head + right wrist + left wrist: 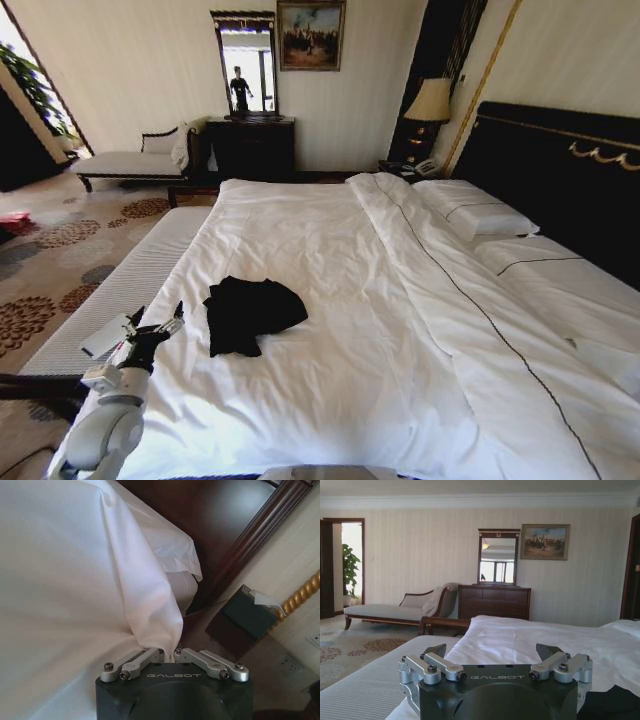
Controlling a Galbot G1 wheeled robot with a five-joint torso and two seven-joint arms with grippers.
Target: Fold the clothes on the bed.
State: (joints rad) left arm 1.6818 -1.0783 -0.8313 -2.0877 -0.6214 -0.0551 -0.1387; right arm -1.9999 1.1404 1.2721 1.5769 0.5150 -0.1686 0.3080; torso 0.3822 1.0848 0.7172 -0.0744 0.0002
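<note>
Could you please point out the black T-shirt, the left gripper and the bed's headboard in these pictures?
black T-shirt (250,312): head view, middle of the crumpled fabric on the duvet.
left gripper (496,659): left wrist view, midway between its open fingertips.
headboard (560,190): head view, dark panel behind the pillows.

Across the room I see a dark wooden dresser against the striped wall, a mirror standing on top of it and a framed painting hanging just beside the mirror. A pale chaise longue sits next to the dresser, on a patterned carpet. There's a lit lamp on the nightstand, a potted plant by the doorway, and a dark tissue box on a wooden surface near the wall.
</note>
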